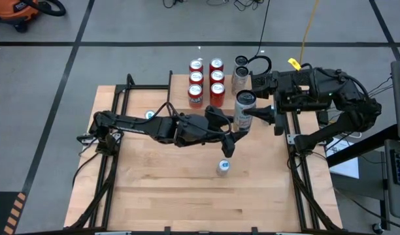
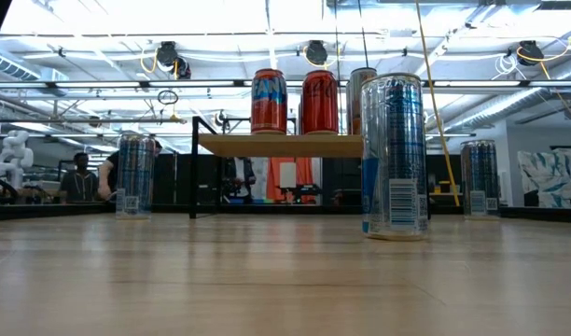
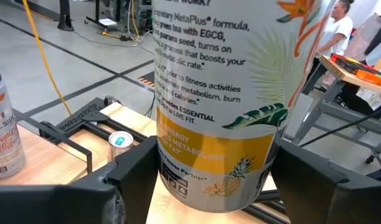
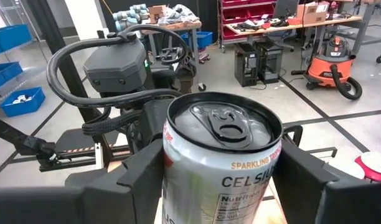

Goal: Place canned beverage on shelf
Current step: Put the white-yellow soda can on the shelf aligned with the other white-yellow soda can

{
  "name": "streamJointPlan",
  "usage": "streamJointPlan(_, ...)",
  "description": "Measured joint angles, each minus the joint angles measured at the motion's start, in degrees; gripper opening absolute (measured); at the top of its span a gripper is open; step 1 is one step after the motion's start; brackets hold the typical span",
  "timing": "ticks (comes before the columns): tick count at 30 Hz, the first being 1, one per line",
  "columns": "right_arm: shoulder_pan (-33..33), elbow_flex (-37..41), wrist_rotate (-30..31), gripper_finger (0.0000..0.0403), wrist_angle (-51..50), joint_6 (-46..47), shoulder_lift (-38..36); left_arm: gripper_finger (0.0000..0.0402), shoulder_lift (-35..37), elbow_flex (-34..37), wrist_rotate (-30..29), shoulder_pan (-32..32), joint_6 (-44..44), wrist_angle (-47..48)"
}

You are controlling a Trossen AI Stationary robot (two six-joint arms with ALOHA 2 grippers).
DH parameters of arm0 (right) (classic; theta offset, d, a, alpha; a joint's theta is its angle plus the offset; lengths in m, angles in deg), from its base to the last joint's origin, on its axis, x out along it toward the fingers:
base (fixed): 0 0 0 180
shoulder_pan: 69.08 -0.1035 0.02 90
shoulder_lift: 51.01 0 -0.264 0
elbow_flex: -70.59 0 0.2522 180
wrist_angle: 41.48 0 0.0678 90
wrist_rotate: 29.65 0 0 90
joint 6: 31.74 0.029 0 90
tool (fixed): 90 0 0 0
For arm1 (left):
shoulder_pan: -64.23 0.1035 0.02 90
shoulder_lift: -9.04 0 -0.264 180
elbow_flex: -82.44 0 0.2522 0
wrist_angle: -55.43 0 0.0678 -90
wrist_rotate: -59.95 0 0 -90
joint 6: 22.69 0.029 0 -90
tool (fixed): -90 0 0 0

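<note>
Robotics lab or workshop: taped concrete floor (image 1: 134, 26), shop vacuum (image 4: 332, 67) at 10 o'clock, cluttered workbenches (image 4: 284, 25), overhead ducting (image 2: 313, 51).

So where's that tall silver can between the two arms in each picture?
High view: silver can, centre-right, beside the shelf.
Low view: cannot pick it out.
Left wrist view: fills the middle.
Right wrist view: centre, top showing.
Shared landmark: red cans on the shelf, high and low views.
</note>
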Motion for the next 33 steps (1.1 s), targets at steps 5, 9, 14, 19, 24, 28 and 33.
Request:
streamJointPlan(5,0.2,0.0,0.1,0.0223,-0.4,-0.8,0.0,0.0315,0.2,-0.1,-1.9,0.0,-1.3,0.3)
streamJointPlan(9,0.9,0.0,0.0,0.0223,-0.3,-0.8,-0.3,0.034,0.2,-0.1,-1.9,0.0,-1.3,0.5)
streamJointPlan(14,1.9,0.0,0.0,0.0223,-0.9,-0.9,-1.2,0.0347,0.2,-0.1,-2.1,0.0,-1.4,0.5)
streamJointPlan(19,2.9,0.0,0.0,0.0224,-3.5,-2.0,-3.2,0.0347,0.5,-0.1,-2.1,0.0,-4.1,2.3)
streamJointPlan(24,3.8,0.3,0.0,0.0222,-3.5,-4.3,-5.3,0.0347,0.9,-0.1,-2.1,-0.3,-5.9,5.7)
streamJointPlan(28,4.6,4.8,0.0,0.0224,-3.4,-4.4,-8.1,0.0348,1.1,-0.1,-2.1,-0.7,-6.5,5.9)
streamJointPlan(33,4.9,17.5,0.0,0.0225,1.9,-2.6,-14.7,0.0348,1.4,-0.1,-2.1,-1.1,-8.9,7.1)
